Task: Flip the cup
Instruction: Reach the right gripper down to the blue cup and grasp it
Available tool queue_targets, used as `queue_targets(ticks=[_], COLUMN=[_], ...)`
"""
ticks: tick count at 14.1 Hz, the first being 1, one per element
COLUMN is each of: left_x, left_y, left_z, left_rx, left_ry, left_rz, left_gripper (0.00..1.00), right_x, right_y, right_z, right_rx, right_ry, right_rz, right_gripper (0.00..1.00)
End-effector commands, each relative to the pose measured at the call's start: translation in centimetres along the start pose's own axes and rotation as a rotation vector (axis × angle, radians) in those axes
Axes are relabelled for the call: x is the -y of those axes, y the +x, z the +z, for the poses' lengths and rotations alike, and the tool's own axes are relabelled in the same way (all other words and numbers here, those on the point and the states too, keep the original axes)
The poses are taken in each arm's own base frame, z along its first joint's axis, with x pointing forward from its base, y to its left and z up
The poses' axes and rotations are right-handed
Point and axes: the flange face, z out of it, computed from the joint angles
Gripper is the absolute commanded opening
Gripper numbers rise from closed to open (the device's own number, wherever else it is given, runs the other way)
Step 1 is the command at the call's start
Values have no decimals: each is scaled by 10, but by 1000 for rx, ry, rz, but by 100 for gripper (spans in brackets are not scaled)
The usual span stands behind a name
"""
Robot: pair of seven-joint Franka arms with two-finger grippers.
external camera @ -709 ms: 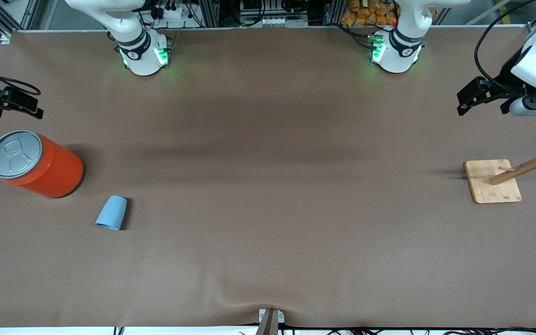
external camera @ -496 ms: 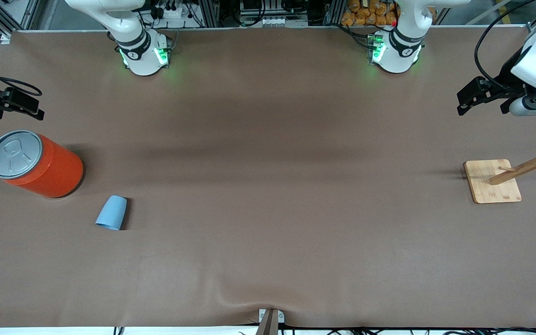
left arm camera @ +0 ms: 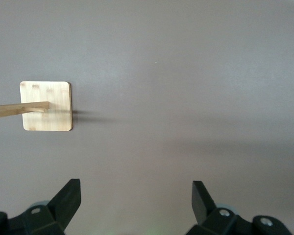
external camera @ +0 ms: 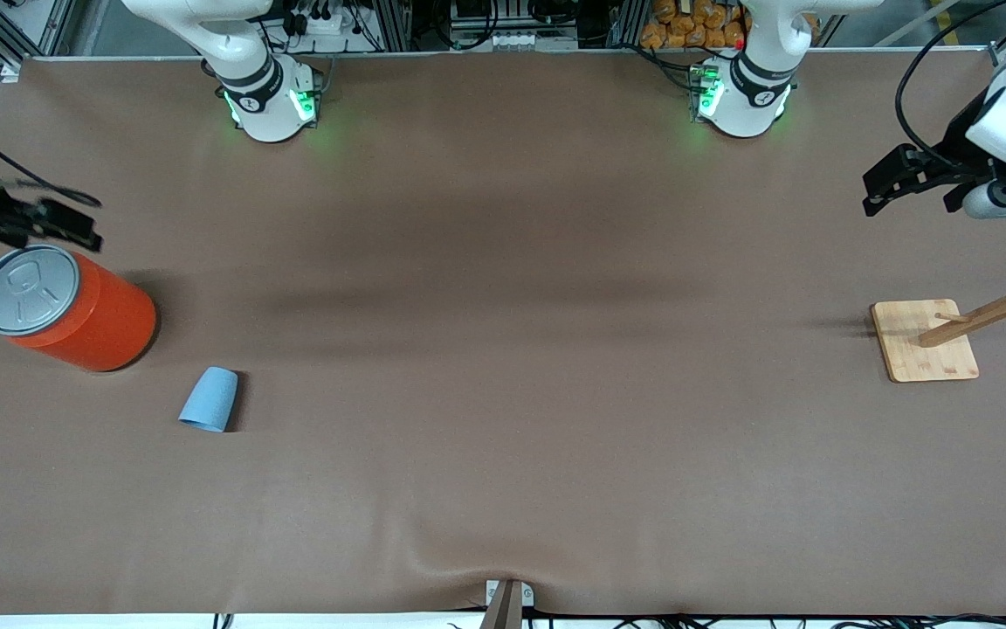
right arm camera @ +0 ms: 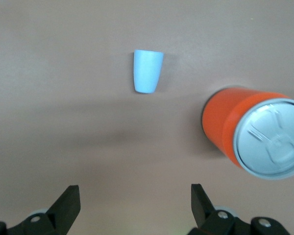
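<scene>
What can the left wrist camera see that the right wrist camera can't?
Only the left wrist view shows the wooden rack on its square base, under the open left end effector. Only the right wrist view shows the cup, lying on its side, and the orange can with its grey lid, apart from each other, under the open right end effector. Both show the bare brown table.

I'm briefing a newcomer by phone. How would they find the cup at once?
Start at the big orange can at the right arm's end of the table. Beside it, nearer the front camera, lies the cup: small, light blue, tapered, without a handle, far smaller than the can.
</scene>
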Motion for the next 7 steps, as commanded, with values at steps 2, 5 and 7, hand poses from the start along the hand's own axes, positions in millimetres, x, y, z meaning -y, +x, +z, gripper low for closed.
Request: queue_targets(ticks=[2, 5, 7], left_x=[3, 4, 2], left_y=[-2, -2, -3], left_z=[-4, -2, -1], left_rx=[11, 23, 26], left_ry=[2, 2, 3], left_rz=[11, 10, 13], left_gripper=[100, 100, 100], right_x=[11, 11, 8], right_y=[46, 91, 108], right_z=[139, 251, 301], right_rx=[-1, 1, -48], right_ry=[-7, -20, -26], right_rz=[-12, -11, -20], right_gripper=[100, 100, 100])
